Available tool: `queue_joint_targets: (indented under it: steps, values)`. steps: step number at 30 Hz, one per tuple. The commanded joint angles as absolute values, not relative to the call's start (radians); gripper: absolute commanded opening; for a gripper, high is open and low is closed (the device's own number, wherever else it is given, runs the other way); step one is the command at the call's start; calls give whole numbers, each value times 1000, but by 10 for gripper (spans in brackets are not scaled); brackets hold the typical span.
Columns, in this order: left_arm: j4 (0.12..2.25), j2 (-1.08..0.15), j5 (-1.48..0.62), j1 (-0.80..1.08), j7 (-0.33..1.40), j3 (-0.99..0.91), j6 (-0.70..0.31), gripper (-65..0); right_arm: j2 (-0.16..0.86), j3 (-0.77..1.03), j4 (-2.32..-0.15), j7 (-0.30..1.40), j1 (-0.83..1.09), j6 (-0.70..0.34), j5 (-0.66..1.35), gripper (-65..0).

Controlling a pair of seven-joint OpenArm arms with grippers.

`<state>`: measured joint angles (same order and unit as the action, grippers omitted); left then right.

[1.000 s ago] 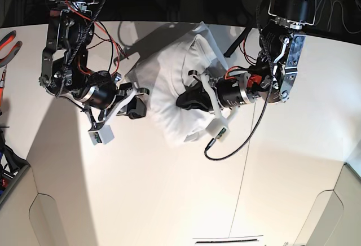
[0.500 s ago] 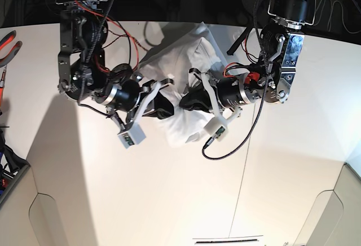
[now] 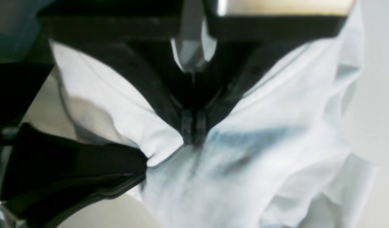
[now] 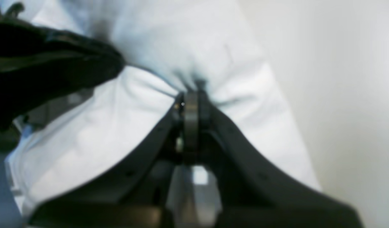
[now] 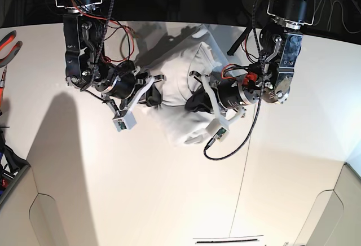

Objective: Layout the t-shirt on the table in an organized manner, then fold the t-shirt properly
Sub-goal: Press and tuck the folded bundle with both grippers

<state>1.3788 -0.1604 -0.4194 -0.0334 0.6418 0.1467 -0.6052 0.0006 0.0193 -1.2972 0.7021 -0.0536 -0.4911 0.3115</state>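
Here you have the t-shirt bunched in the upper middle of the base view on the counter. Your left claw is pinching its cloth, and your right claw pinches another fold just beside it.

The base view is evenly and brightly lit from above, and the pale counter is rendered sharply. A broad soft shadow is cast across its left side, and its straight edges are bowed by lens distortion toward the corners. The background along the top is left dark. Both wrist views are soft and out of focus; the t-shirt is washed toward bluish white, with detail lost in its folds.
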Motion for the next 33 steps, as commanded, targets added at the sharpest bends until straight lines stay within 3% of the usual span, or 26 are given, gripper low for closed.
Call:
queue_joint_targets:
  steps: [1, 6, 12, 17, 25, 33]
  values:
    - [1387, -167, -406, -48, 638, 144, -587, -650, 12, 19, -1260, 747, -58, -474, 265, -650]
    - [1387, -167, -406, -52, 628, 144, -587, -650, 19, 19, -1221, 755, -59, -475, 270, -650]
    - [1404, -167, -467, -90, 640, 113, -588, -650, 19, 19, -1340, 836, -60, -475, 336, -650]
    - [1498, -167, -576, -109, 736, 50, -631, -650, 19, 19, -1507, 921, -60, -475, 360, -650]
    - [1631, -168, -795, -110, 960, 5, -678, -650, 19, 19, -1713, 911, -61, -476, 421, -650]
    - [1667, -167, -1024, -79, 1129, 5, -698, -650, 19, 19, -1710, 873, -115, -479, 411, -650]
